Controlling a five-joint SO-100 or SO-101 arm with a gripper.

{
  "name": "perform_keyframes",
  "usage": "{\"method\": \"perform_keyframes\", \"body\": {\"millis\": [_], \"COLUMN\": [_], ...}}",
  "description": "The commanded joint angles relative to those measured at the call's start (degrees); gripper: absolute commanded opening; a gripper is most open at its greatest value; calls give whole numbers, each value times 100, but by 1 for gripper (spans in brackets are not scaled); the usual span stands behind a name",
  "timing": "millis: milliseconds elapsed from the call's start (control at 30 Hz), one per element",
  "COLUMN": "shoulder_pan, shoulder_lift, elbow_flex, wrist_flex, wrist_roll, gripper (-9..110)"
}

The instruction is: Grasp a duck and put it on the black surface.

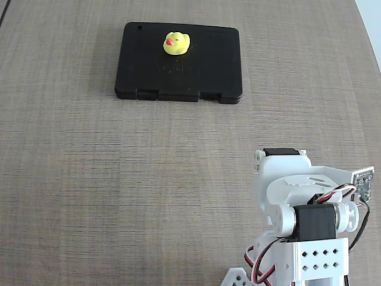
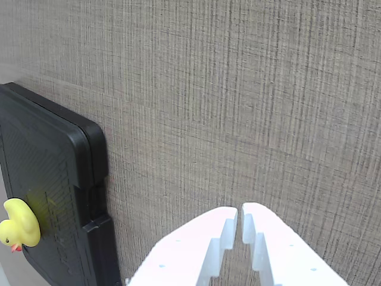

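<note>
- the duck (image 1: 176, 43) sits on the black surface (image 1: 202, 71), toward its far edge in the fixed view.
- the gripper (image 2: 239, 213) hangs empty over bare table (image 1: 119, 179), fingers nearly together, well apart from the slab.

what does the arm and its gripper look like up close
The arm is white printed plastic with black servo blocks, red, black and white cables looping at its joints, a perforated bracket and a small circuit board on one side. The gripper has two white fingers with stepped inner edges.
</note>
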Motion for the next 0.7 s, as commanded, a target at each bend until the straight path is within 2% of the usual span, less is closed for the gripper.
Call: {"method": "perform_keyframes", "body": {"millis": [0, 667], "shoulder_pan": [-79, -70], "shoulder_lift": [343, 334], "elbow_flex": [-299, -299], "wrist_flex": [167, 167], "wrist_roll": [70, 62], "gripper": [-1, -1]}}
